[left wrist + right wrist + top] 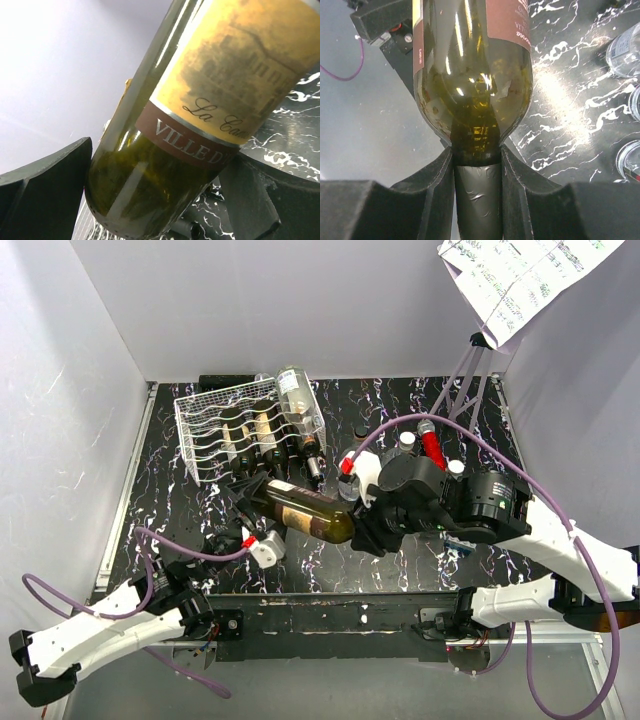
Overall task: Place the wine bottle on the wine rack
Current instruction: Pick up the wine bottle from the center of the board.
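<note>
We see one green wine bottle [305, 510] with a yellow label, mid-frame. Our right tool [477, 200] squeezes its neck; our left tool [243, 502] gapes wide round its bottom. One white wine rack [215, 425] sits upper left.

Top view high behind near edge, facing down on black white-veined desk [400, 410], left wrist view tight against dark green labelled glass wine bottle [150, 190], right wrist view tight along its neck, all share it.
</note>
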Controlling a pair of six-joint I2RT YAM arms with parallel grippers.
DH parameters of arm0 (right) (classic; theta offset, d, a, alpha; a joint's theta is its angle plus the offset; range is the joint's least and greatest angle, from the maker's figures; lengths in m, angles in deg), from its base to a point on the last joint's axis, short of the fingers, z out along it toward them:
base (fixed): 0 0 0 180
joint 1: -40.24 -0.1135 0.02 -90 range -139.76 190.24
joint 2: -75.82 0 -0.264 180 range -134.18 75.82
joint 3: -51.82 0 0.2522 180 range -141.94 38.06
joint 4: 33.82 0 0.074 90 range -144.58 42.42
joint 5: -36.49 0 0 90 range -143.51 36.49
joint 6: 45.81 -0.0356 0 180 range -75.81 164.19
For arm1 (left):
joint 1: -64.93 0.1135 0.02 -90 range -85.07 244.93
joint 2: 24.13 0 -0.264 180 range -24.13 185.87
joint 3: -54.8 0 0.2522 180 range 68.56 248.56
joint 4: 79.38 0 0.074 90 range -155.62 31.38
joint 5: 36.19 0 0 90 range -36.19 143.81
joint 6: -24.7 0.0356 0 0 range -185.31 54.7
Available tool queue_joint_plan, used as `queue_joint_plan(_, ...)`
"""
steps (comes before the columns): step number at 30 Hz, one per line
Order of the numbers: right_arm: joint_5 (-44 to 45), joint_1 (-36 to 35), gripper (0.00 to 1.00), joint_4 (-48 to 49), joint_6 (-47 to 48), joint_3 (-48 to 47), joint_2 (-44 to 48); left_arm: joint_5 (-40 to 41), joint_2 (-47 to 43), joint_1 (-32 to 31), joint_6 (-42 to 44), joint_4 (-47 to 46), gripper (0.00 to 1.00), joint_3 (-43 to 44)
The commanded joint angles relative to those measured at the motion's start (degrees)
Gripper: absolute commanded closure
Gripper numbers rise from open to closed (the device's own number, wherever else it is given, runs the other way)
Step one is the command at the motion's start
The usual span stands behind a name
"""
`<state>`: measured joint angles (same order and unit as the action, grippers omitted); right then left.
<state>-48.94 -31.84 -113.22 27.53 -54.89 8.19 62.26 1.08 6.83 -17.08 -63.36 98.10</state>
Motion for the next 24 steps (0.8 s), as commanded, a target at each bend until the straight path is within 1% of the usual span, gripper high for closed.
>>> queue_joint_plan(1,9.93,1.32,0.99,5.87,-4.43,-2.86,5.94,41.17,-1.4,2.38,-14.39,-10.09,0.02,7.97)
queue_joint_plan(2,9.05,1.23,0.99,6.49,-4.51,-2.51,5.59,43.65,-1.05,2.38,-15.69,-7.04,0.02,10.34)
queue_joint_plan(4,7.39,1.32,0.99,8.33,-4.6,-1.37,4.71,45.42,-0.95,2.47,-22.18,2.43,0.02,14.65)
queue_joint_plan(6,2.82,1.32,0.99,12.97,-4.69,1.44,4.27,56.46,0.36,2.91,-29.47,7.64,0.02,18.43)
queue_joint_plan(7,1.15,1.32,0.99,14.83,-5.04,2.58,3.92,57.46,0.97,3.09,-35.16,15.59,0.02,21.32)
queue_joint_plan(8,0.26,1.32,0.99,16.24,-5.13,3.38,2.96,55.64,1.41,3.17,-46.44,24.37,0.02,25.26)
queue_joint_plan(9,-0.44,1.32,0.99,17.12,-5.3,3.82,2.17,54.32,1.42,3.18,-50.47,29.59,0.02,27.74)
queue_joint_plan(11,-1.76,1.23,0.99,19.14,-5.57,4.79,0.67,51.51,1.33,3.18,-52.69,32.7,0.02,30.13)
queue_joint_plan(17,-0.8,1.23,0.99,21.09,-5.57,6.2,-0.3,50.44,5.28,3.26,-50.96,35.8,0.02,30.93)
queue_joint_plan(21,1.3,1.23,0.99,21.44,-5.75,6.46,1.71,48.78,4.41,3.18,-41.4,29.92,0.02,25.24)
queue_joint_plan(24,3.76,1.23,0.99,21.27,-5.92,6.38,3.21,45.97,3.36,3.26,-38.3,29.11,0.02,21.62)
